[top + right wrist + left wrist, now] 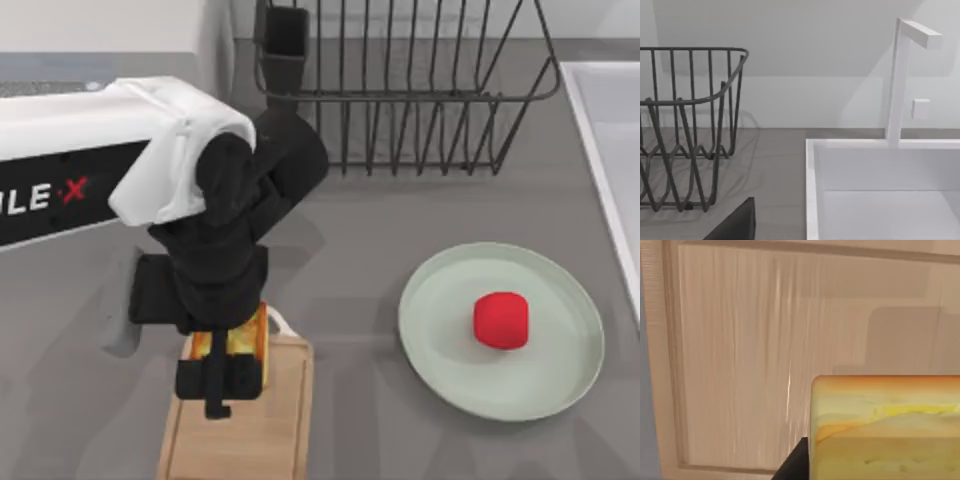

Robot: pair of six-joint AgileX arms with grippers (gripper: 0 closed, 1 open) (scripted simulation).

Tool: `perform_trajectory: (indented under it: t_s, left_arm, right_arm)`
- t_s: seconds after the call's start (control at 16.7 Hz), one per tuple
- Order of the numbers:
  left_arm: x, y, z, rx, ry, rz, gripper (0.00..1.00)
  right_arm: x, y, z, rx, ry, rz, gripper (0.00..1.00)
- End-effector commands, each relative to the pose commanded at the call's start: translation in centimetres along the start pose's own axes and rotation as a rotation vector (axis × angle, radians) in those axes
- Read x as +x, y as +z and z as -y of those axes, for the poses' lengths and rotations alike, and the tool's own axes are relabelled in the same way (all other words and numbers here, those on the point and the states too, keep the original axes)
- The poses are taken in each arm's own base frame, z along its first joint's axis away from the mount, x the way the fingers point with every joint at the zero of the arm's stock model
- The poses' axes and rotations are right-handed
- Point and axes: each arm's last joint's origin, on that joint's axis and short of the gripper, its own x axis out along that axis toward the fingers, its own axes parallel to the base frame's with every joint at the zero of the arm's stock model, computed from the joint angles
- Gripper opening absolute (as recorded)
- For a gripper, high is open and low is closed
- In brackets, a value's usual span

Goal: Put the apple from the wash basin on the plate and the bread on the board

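The left tool hangs over the wooden board at the near left of the surface, its fingers closed on the bread, just above the wood. To the right, the apple sits on the plate. Farther back stand the wire rack and, at the right edge, the wash basin.

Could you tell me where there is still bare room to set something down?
Bare grey table lies between the board and plate, below the wire rack. The board's near half is bare. Its handle end is crowded: left gripper holding bread.
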Motion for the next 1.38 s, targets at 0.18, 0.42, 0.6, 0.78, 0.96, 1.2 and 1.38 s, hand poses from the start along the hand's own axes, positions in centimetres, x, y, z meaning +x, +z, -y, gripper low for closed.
perform_trajectory:
  t_s: [0.18, 0.42, 0.6, 0.78, 0.96, 1.2, 1.38]
  left_arm:
    - [0.0, 0.2, 0.0, -0.002, 0.001, 0.001, 0.00]
    - [0.9, 0.2, 0.1, -0.004, 0.001, 0.000, 0.00]
    - [1.9, 0.1, 0.2, -0.007, -0.006, -0.006, 0.00]
    - [2.9, 0.0, 0.2, -0.005, -0.014, -0.012, 0.00]
    - [3.9, -0.1, 0.1, -0.001, -0.011, -0.009, 0.00]
    - [4.5, 0.0, 0.0, 0.000, 0.000, 0.000, 0.00]
    - [4.5, 0.0, 0.0, 0.000, 0.000, 0.000, 0.15]
  right_arm:
    - [0.0, 0.0, 0.0, 0.000, 0.000, 0.000, 1.00]
    - [0.0, 0.0, 0.0, 0.000, 0.000, 0.000, 1.00]
    - [0.0, 0.0, 0.0, 0.000, 0.000, 0.000, 1.00]
    - [0.0, 0.0, 0.0, 0.000, 0.000, 0.000, 1.00]
    - [0.0, 0.0, 0.0, 0.000, 0.000, 0.000, 1.00]
    - [0.0, 0.0, 0.0, 0.000, 0.000, 0.000, 1.00]
    - [0.0, 0.0, 0.0, 0.000, 0.000, 0.000, 1.00]
